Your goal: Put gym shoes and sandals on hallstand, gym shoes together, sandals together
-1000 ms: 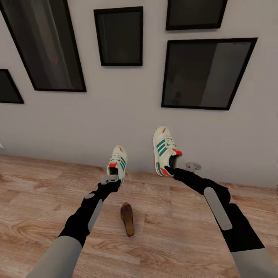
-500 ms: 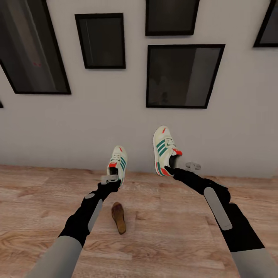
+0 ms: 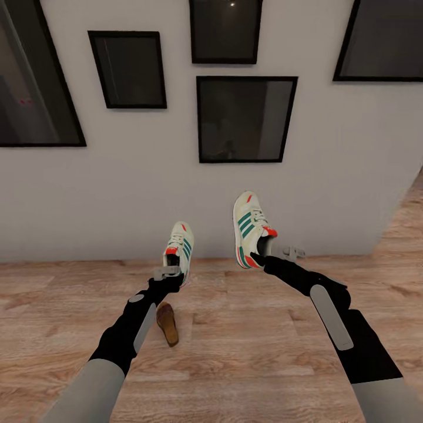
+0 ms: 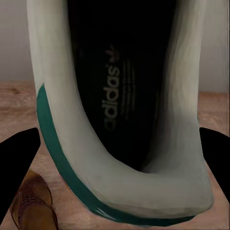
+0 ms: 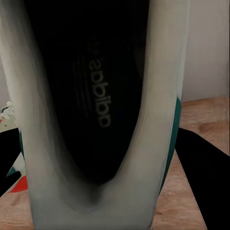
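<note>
Both gym shoes hang in the air in front of me. My left gripper [image 3: 170, 272] is shut on the heel of the left gym shoe [image 3: 180, 249], whose dark inside [image 4: 120, 91] faces the left wrist camera. My right gripper [image 3: 267, 254] is shut on the heel of the right gym shoe [image 3: 249, 229], its opening [image 5: 91, 96] close to the right wrist camera. One brown sandal [image 3: 167, 323] lies on the wood-plank corridor floor [image 3: 247, 352] under my left forearm, and the same sandal [image 4: 36, 206] shows below the held shoe. The other sandal and the hallstand are out of view.
A pale wall [image 3: 117, 194] with several black-framed pictures [image 3: 245, 117] stands straight ahead. At the right the wall ends at a corner [image 3: 405, 194], and the floor [image 3: 408, 217] runs on past it.
The camera has swung to the right: the wall pictures and the sandal slide left in the view, and the wall's corner comes in at the right. Both arms hold the shoes as before.
</note>
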